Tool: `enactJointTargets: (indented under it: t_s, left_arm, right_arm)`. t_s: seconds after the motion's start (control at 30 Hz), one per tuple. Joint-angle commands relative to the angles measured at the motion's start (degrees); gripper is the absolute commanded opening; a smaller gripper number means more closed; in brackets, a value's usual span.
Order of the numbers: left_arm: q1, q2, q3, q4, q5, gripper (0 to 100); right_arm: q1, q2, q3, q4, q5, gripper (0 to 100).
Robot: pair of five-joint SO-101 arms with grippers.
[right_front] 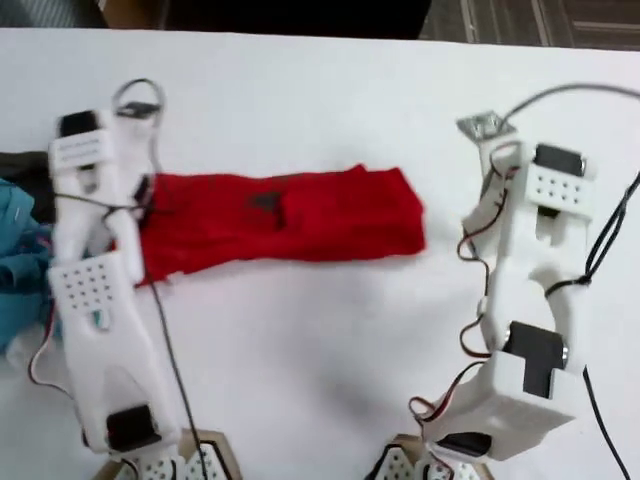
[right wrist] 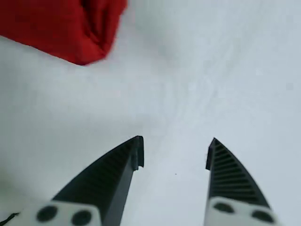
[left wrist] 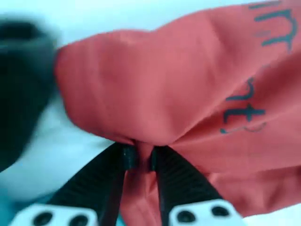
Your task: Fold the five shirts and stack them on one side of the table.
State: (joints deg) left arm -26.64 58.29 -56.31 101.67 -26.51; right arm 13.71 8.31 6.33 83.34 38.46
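A: Pinching one end of the red shirt point(right_front: 290, 215), the left gripper point(left wrist: 139, 157) has its black fingers closed on a ridge of cloth, with fabric bunched between the tips.

B: Where does the shirt lie?

A: Across the middle of the white table point(right_front: 300, 340), folded into a long band. One end is at the left arm and the other stops near the right arm.

B: And the right gripper point(right wrist: 174, 153)?

A: Its fingers are spread wide over bare table and hold nothing. The shirt's corner lies near them, not touching.

B: How will the cloth handle?

A: Going by the soft creases, I'd say it is light, limp and thin. It should sag between two holds, and a hold at one end alone would likely drag the band or let the layers slide apart. The ribbed pads should grip it, though a shallow pinch could slip out.

B: So where would you take it?

A: At the free end's corner, through all the layers.

B: Anything in the way?

A: A crumpled teal shirt point(right_front: 20, 240) and a dark garment point(right_front: 20, 165) lie beside the left arm.
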Motion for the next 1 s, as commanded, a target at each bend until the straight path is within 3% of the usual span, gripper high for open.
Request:
enactJointTargets:
  t_s: [0.0,0.13,0.33,0.73,0.97]
  left_arm:
    - [-3.60,-9.41,-0.31,0.88,-3.34,2]
    - [-0.26,-18.20,4.53,0.88,-3.87,2]
    - [12.57,-29.19,14.11,0.62,-2.11,2]
    - [37.63,-33.23,8.04,-4.22,4.75,2]
    - [44.13,-30.24,7.60,-9.85,6.24,2]
  right_arm:
    - [1.10,-3.38,8.62,-7.87,0.18,22.9]
    - [0.57,-6.02,20.66,-20.88,-0.62,22.9]
    - [0.57,-7.60,36.40,-41.98,-7.30,22.9]
    - [1.01,-9.71,38.77,-45.14,-11.34,23.0]
    - [1.01,-9.63,38.59,-45.14,-11.34,23.0]
